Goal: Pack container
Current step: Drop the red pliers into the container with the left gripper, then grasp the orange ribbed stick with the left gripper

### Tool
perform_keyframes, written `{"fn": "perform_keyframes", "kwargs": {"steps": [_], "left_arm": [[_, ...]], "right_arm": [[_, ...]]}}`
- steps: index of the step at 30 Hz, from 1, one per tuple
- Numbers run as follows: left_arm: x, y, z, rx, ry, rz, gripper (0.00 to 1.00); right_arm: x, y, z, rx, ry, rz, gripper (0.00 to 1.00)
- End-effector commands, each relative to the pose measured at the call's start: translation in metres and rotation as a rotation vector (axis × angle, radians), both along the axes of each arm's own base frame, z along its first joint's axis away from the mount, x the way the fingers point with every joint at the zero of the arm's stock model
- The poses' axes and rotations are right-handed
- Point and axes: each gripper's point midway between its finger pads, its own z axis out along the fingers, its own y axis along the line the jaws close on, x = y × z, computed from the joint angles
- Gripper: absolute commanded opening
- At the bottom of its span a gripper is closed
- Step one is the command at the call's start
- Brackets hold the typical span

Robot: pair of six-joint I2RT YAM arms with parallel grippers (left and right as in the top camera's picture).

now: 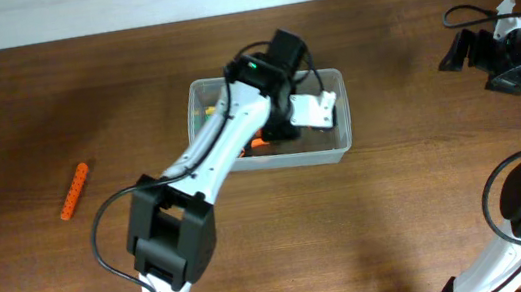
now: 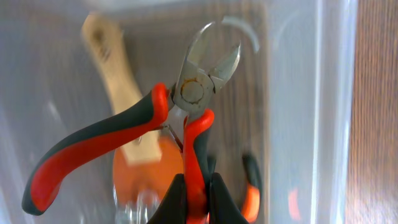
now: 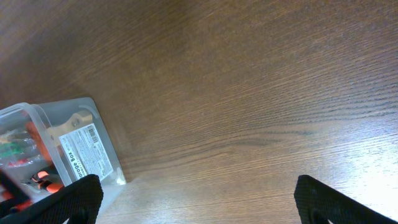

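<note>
Cutters (image 2: 193,93) are held above the container (image 1: 322,152); a small rod (image 1: 74,191) lies on the table (image 1: 428,194) well left of it

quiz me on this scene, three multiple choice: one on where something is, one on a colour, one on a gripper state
1. Where does the orange stick lie?
A. on the table, left of the container
B. inside the container
C. on top of an arm

2. What colours are the handles of the cutters?
A. blue and yellow
B. all black
C. red and grey

3. What is the left gripper doing?
A. open, holding nothing
B. clamping one cutter handle
C. gripping the container's rim

Answers:
1 A: the overhead view shows it on bare wood, well left of the container.
2 C: the left wrist view shows red and grey grips.
3 B: its fingers close on one red handle.
</note>
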Motion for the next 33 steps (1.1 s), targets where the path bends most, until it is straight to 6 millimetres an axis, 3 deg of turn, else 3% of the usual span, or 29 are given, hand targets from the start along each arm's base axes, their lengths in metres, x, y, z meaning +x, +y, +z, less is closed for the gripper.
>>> {"fn": "perform_keyframes", "kwargs": {"steps": [1, 4, 8, 10, 12, 14, 17, 22, 24, 26, 27, 28, 29, 33], "left_arm": [[-0.01, -0.011, -0.014, -0.018, 0.006, -0.07, 0.02], [-0.012, -0.011, -0.027, -0.015, 0.026, -0.062, 0.03], [-0.006, -0.014, -0.032, -0.045, 0.04, 0.053, 0.31], [0.004, -0.019, -0.022, -0.093, 0.049, 0.214, 0.54], [0.019, -0.017, -0.009, -0.12, 0.031, 0.371, 0.99], [0.04, -0.009, 0.011, -0.141, -0.026, 0.535, 0.99], [0.054, -0.004, 0.049, -0.188, -0.067, 0.616, 0.99], [0.064, 0.015, 0.137, -0.298, -0.132, 0.704, 0.99], [0.07, 0.047, 0.174, -0.307, -0.195, 0.8, 0.99], [0.075, 0.082, 0.192, -0.288, -0.243, 0.914, 0.99], [0.076, 0.111, 0.199, -0.257, -0.272, 1.004, 0.99], [0.077, 0.129, 0.201, -0.233, -0.28, 1.048, 0.99], [0.075, 0.159, 0.198, -0.179, -0.279, 1.116, 0.99], [0.062, 0.257, 0.165, 0.009, -0.164, 1.303, 0.99]], "right_arm": [[0.001, 0.004, 0.001, 0.012, -0.005, 0.008, 0.98], [0.0, 0.004, 0.001, 0.012, -0.004, 0.008, 0.98], [0.0, 0.004, 0.001, 0.012, -0.004, 0.007, 0.98], [-0.001, 0.004, 0.001, 0.014, 0.0, 0.007, 0.98], [-0.001, 0.004, 0.0, 0.014, 0.0, 0.007, 0.98], [-0.001, 0.005, 0.0, 0.016, 0.003, 0.007, 0.98], [-0.002, 0.005, 0.0, 0.017, 0.006, 0.007, 0.98], [-0.004, 0.006, 0.0, 0.02, 0.014, 0.008, 0.98], [-0.004, 0.006, 0.0, 0.021, 0.015, 0.008, 0.98], [-0.004, 0.006, 0.0, 0.021, 0.017, 0.008, 0.98], [-0.004, 0.006, 0.0, 0.021, 0.017, 0.008, 0.99], [-0.004, 0.006, 0.0, 0.021, 0.016, 0.008, 0.98], [-0.004, 0.006, 0.0, 0.021, 0.016, 0.008, 0.98], [-0.004, 0.006, 0.0, 0.021, 0.016, 0.007, 0.98]]}}
